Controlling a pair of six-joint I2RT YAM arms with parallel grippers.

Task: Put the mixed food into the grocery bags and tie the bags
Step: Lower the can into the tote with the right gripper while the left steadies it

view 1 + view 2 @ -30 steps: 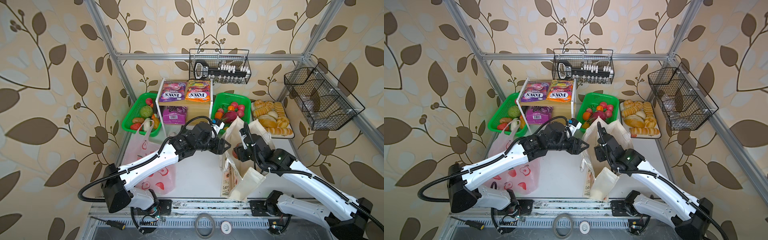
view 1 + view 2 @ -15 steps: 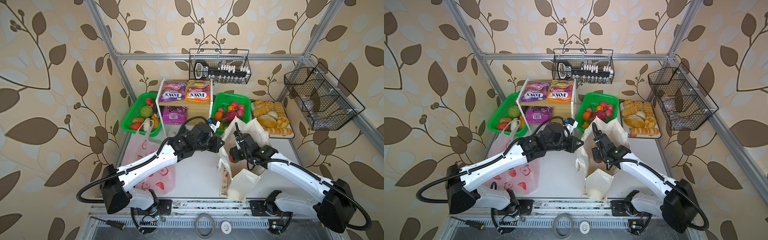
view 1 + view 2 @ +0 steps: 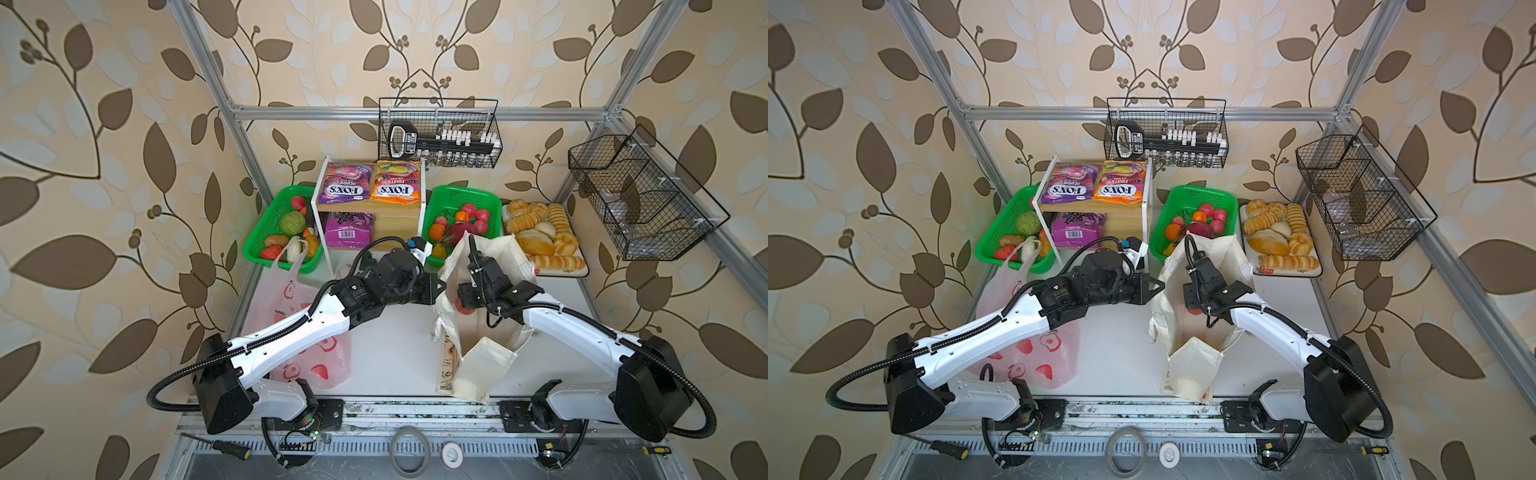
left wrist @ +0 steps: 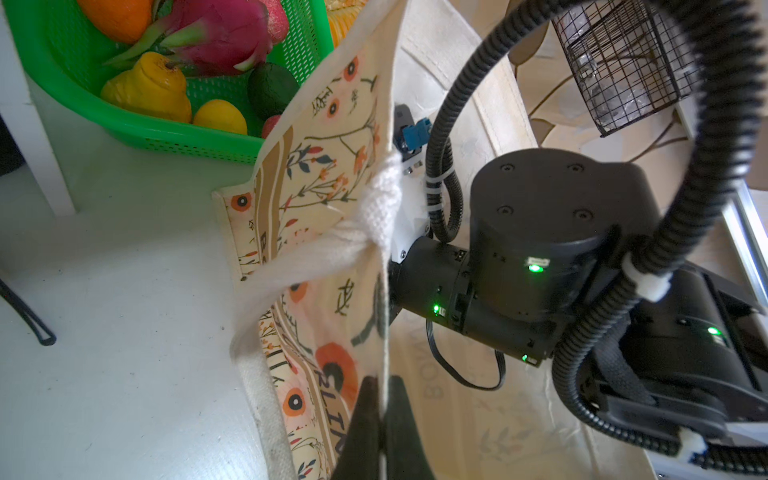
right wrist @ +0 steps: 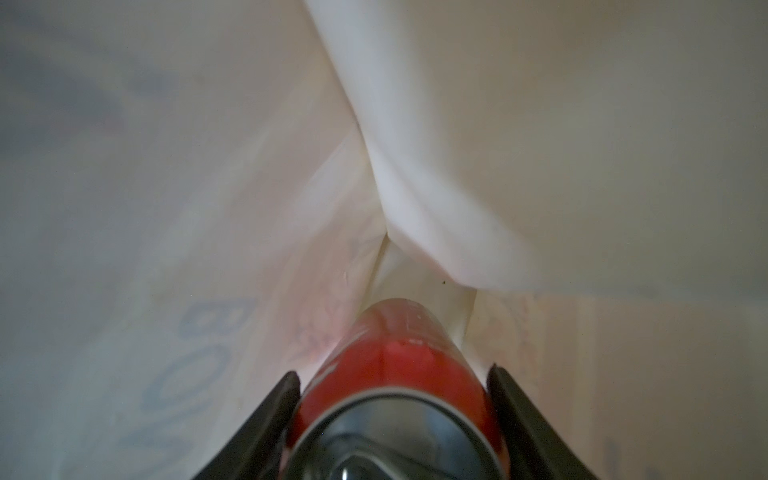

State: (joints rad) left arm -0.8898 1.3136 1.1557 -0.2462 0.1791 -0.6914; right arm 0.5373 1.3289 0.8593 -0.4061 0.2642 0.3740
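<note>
We find the plastic bag (image 3: 286,299) on the worktop's (image 3: 399,345) left and the canvas tote (image 3: 482,365) on its right, the can (image 5: 395,345) inside it; behind, a shelf rack (image 3: 399,226) stands between two baskets (image 3: 266,224), bread rolls (image 3: 536,237) farthest right

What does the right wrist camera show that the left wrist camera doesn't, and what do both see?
Only the right wrist view: the red cola can gripped in the right pincer, inside the canvas tote. Only the left wrist view: the left pincer shut on the tote's rim, the green basket holding a dragon fruit and a yellow pear-like fruit, and the right arm reaching into the tote. Both: the tote's cream fabric.
</note>
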